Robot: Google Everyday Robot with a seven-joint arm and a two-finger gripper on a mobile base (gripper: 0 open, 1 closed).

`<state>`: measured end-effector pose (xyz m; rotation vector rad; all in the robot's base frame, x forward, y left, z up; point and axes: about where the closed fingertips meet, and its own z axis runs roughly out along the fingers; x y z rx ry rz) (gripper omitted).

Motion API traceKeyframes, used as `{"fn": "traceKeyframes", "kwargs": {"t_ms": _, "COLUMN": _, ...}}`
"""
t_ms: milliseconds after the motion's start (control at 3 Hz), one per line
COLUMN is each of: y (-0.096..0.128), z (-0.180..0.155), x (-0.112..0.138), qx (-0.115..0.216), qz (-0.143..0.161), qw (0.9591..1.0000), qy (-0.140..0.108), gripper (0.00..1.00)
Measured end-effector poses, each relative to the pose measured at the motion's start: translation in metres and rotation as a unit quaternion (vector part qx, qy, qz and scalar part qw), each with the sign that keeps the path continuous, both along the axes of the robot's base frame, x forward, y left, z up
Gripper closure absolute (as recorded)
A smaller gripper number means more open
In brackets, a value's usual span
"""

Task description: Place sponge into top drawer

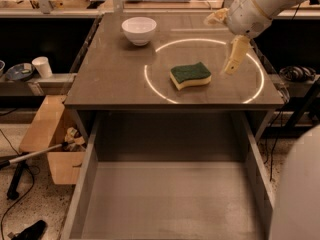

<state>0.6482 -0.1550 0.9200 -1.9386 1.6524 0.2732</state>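
Gripper point(220, 46) hovers just right of the sponge point(190, 75), fingers point(234, 58) spread apart and empty, since we must grasp it before transfer into the open top drawer point(170, 199).

The table point(112, 76) carries a bowl point(139, 30) rear left and a sponge point(190, 75) near centre. The gripper point(232, 53) hovers right of the sponge.

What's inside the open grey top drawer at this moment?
Only its flat grey bottom shows in the wide grey top drawer; its rear, under the tabletop, is hidden. The green-topped yellow sponge lies on the tabletop, with the gripper above the tabletop beside it.
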Motion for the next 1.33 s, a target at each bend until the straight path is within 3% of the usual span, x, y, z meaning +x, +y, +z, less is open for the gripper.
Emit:
{"fn": "traceKeyframes", "kwargs": {"t_ms": 667, "y": 0.009, "z": -0.017, "x": 0.014, "qx": 0.012, "qz": 0.007, "qw": 0.9994, "qy": 0.031, "gripper": 0.00}}
{"fn": "traceKeyframes", "kwargs": {"t_ms": 1333, "y": 0.001, "z": -0.046, "x": 0.021, "qx": 0.036, "qz": -0.007, "qw": 0.9974, "qy": 0.062, "gripper": 0.00}}
